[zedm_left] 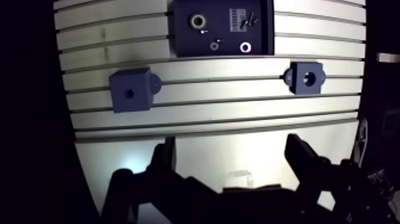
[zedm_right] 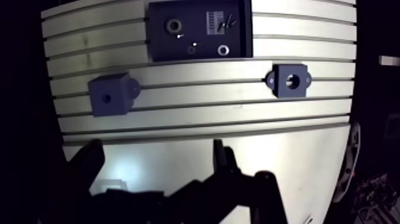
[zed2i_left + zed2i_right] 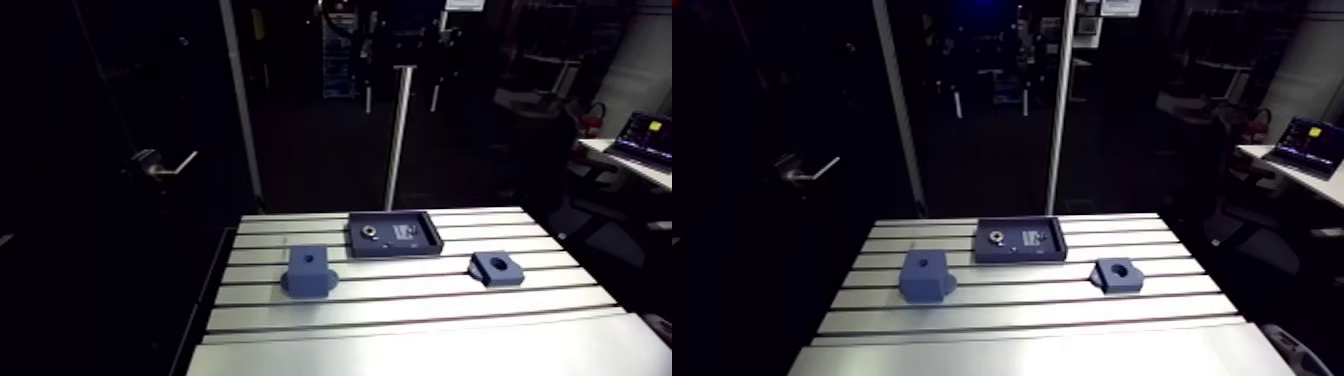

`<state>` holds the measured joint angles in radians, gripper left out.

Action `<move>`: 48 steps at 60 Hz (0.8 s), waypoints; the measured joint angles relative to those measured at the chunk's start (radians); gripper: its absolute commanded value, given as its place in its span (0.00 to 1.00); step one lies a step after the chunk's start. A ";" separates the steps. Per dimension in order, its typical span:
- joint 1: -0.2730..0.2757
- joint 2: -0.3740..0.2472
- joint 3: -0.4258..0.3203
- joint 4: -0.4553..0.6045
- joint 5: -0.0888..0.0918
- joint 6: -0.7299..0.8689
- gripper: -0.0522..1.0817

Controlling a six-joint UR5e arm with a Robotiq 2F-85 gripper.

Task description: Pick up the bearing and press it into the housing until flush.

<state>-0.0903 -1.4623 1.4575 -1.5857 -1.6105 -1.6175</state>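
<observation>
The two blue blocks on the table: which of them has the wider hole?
The flat block with small ears on its sides; its bore is wide. The taller, cube-like block has only a small hole.

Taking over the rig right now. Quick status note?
Tool: open, empty, hovering over the near bare part of the slotted aluminium table.
Dark blue shallow tray on the far side holds three small metal rings. The largest ring is probably the bearing.
Flat dark blue block with a wide bore, probably the housing, lies between tray and tool, with the bore empty. A taller dark blue block with a small hole stands apart from it.
Done: nothing. Left: pick the bearing and press it flush.
</observation>
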 measured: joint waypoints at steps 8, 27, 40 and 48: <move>0.000 0.038 0.002 -0.042 -0.002 -0.001 0.05; 0.003 0.161 0.009 -0.161 -0.002 -0.005 0.05; 0.007 0.225 0.016 -0.227 0.000 -0.017 0.05; 0.010 0.263 0.023 -0.265 0.002 -0.025 0.05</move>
<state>-0.0803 -1.1995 1.4804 -1.8504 -1.6088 -1.6422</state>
